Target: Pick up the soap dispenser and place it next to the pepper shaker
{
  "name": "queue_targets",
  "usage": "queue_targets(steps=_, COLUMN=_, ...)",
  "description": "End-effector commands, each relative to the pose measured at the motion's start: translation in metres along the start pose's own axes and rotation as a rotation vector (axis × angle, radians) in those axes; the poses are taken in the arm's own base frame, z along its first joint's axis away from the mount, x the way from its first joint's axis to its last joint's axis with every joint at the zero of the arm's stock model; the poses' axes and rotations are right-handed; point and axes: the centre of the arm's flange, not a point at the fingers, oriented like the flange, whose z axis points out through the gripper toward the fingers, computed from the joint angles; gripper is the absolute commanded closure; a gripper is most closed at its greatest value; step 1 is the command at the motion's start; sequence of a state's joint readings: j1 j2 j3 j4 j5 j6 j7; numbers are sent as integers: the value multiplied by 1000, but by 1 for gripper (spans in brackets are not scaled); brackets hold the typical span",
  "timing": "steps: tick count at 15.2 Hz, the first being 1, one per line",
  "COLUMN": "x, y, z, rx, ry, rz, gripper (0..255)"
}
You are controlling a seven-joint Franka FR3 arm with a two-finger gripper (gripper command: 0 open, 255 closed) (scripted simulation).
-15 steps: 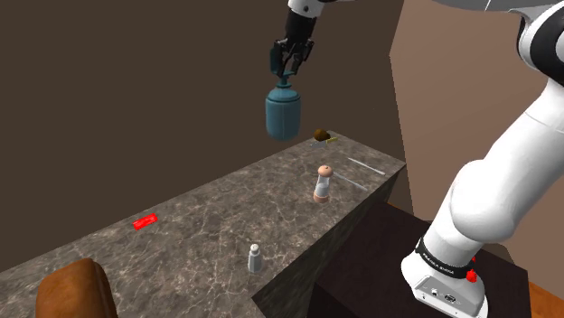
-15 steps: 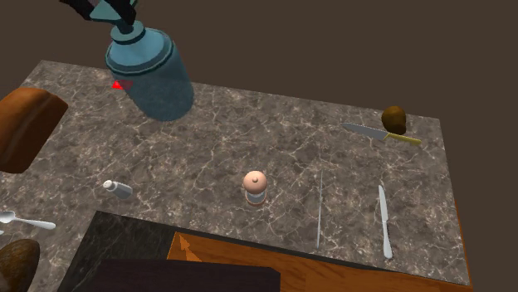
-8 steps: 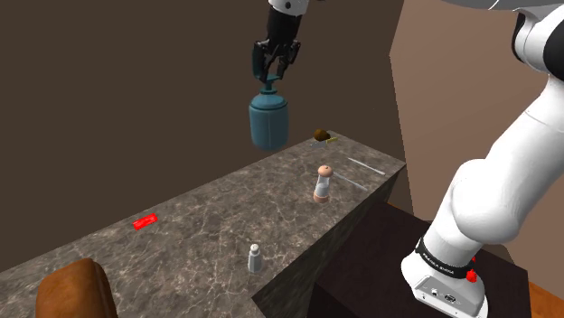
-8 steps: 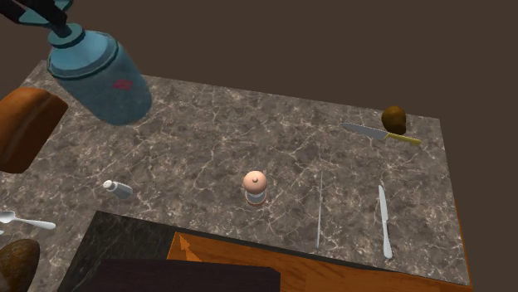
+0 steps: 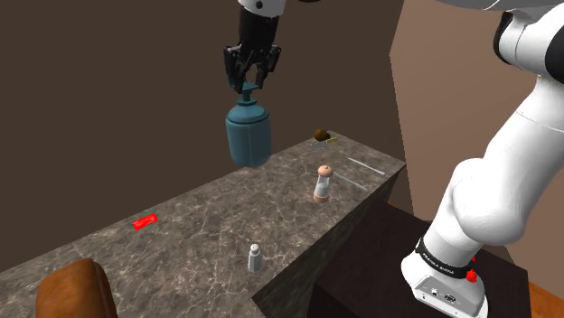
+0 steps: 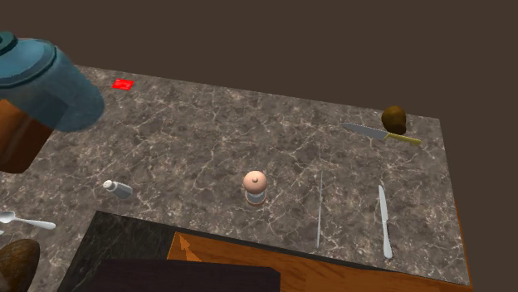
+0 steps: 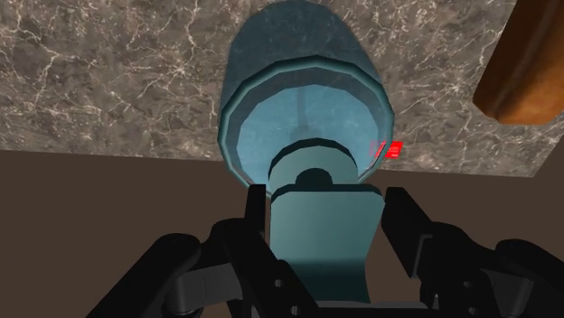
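Note:
A teal soap dispenser [image 5: 248, 134] hangs high above the marble counter [image 5: 208, 217], held by its pump head. My gripper [image 5: 249, 77] is shut on that pump head, and the wrist view shows the fingers [image 7: 256, 210] clasping it, with the dispenser [image 7: 303, 108] hanging below. In the second exterior view the dispenser [image 6: 46, 83] is at the far left. Two shakers stand on the counter: a small grey-white one [image 5: 255, 257] [image 6: 118, 188] near the front edge, and a taller one with a tan top [image 5: 323, 183] [image 6: 256, 187].
A small red item [image 5: 145, 221] [image 6: 124, 84] [image 7: 390, 150] lies at the counter's back. A brown loaf [image 5: 77, 289] [image 7: 529, 63] sits at one end. Knives [image 6: 383, 220] and a brown round thing [image 6: 394, 119] lie at the other end. A dark cabinet [image 5: 398, 271] stands below the counter's front.
The gripper has carried the dispenser steadily toward the shoulder view's left and a little lower. Everything on the counter stays in place.

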State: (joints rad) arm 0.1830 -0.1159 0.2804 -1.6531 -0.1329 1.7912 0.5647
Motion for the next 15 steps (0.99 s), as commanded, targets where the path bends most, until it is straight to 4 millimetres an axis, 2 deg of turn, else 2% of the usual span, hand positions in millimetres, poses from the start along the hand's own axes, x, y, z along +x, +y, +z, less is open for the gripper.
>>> queue_targets(steps=1, x=-6, y=-25, z=-4, rx=1, ry=1, rz=3, gripper=255)
queue_targets(steps=15, x=-53, y=-203, z=-21, rx=1, ry=1, rz=3, gripper=255)
